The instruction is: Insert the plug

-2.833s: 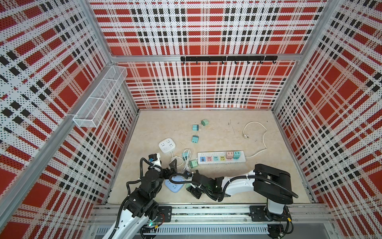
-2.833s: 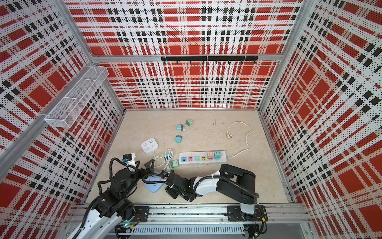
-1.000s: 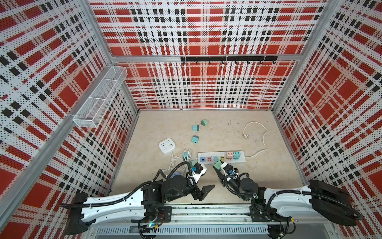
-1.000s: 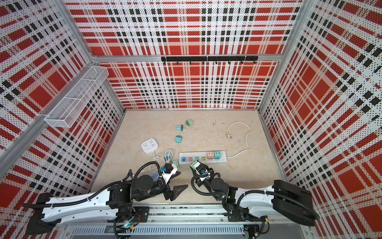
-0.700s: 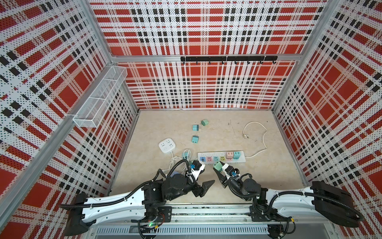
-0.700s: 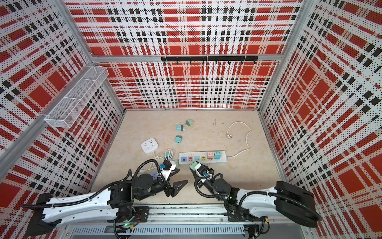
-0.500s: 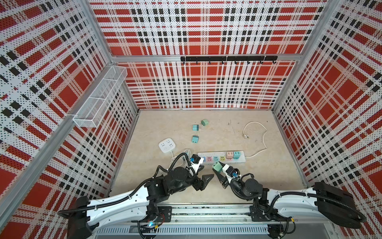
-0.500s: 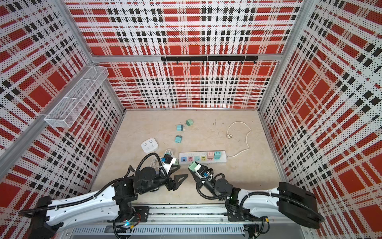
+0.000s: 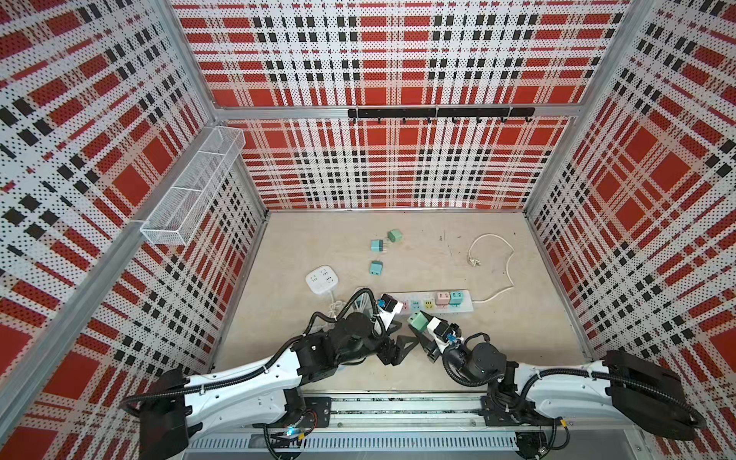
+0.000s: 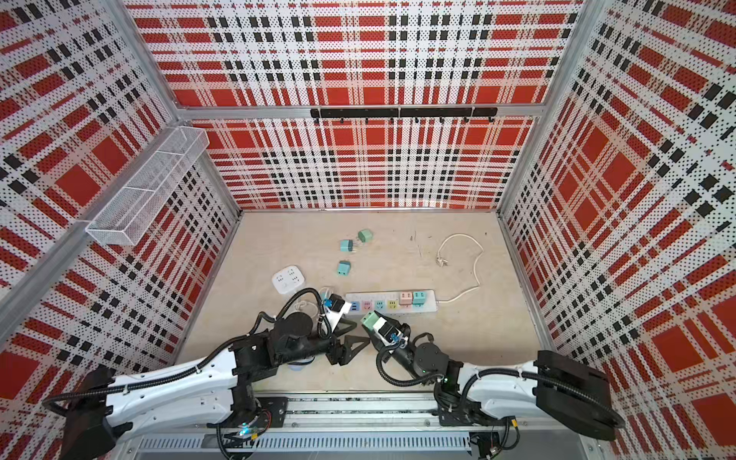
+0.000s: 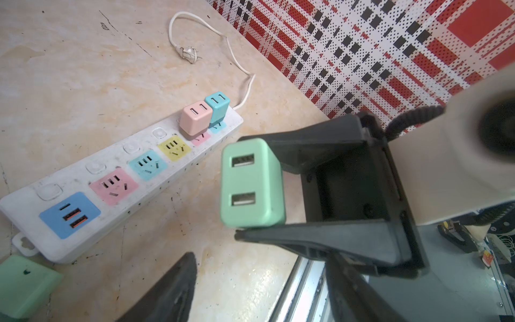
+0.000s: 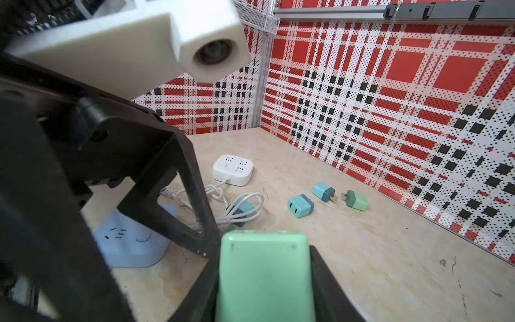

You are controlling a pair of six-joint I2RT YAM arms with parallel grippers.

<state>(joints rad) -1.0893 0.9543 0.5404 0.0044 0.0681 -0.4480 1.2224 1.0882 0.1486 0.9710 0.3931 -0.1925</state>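
Mint-green USB charger plug point(image 11: 252, 182): sits clamped in right claw point(image 9: 421, 323), white plastic power strip point(image 11: 111, 160) crosswise just beyond; left claw point(image 10: 358, 332) wide, empty.

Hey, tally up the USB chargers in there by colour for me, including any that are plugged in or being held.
Green charger: 3
Teal charger: 4
Pink charger: 1
Total: 8

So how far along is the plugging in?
Done: a pink plug and a blue plug sit in the strip. In hand: the right claw holds a green plug beside the strip, not yet plugged in; the left claw is open and empty. Left: pushing it into a free socket.
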